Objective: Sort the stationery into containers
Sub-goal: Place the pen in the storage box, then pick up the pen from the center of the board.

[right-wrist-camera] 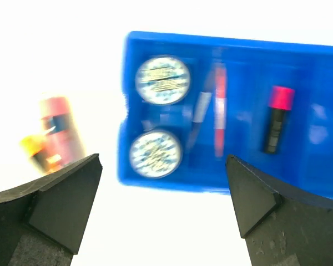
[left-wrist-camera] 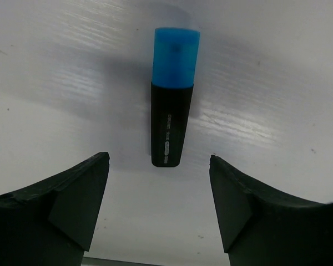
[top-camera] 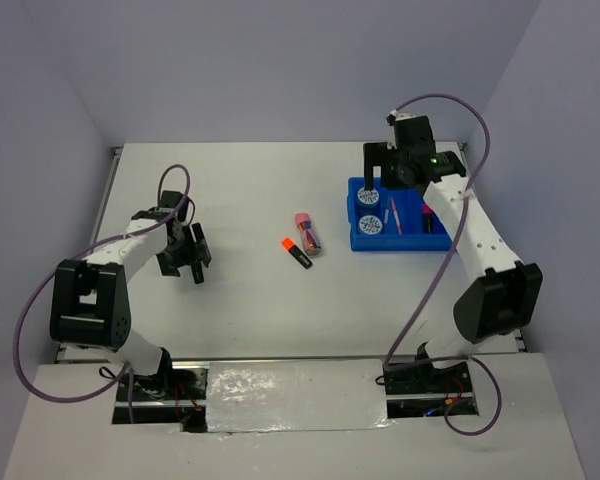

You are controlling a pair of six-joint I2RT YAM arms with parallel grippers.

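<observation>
The bright blue tray (top-camera: 405, 240) holds two tape rolls (top-camera: 368, 197), thin pens (top-camera: 392, 215) and a pink-capped highlighter (top-camera: 427, 215). My right gripper (top-camera: 378, 170) is open and empty above the tray's far left end. In the right wrist view (right-wrist-camera: 162, 159) the tray (right-wrist-camera: 316, 83), tape rolls (right-wrist-camera: 162, 80), pens (right-wrist-camera: 220, 108) and pink-capped highlighter (right-wrist-camera: 277, 119) lie below it. A pink-capped tube (top-camera: 308, 233) and an orange-capped highlighter (top-camera: 297, 252) lie mid-table. My left gripper (left-wrist-camera: 160, 158) is open just short of a blue-capped highlighter (left-wrist-camera: 175, 97) lying on the table.
The left gripper (top-camera: 185, 258) partly hides the blue-capped highlighter in the top view. The tube (right-wrist-camera: 58, 130) and orange-capped highlighter (right-wrist-camera: 33, 147) show blurred left of the tray in the right wrist view. Walls enclose the white table.
</observation>
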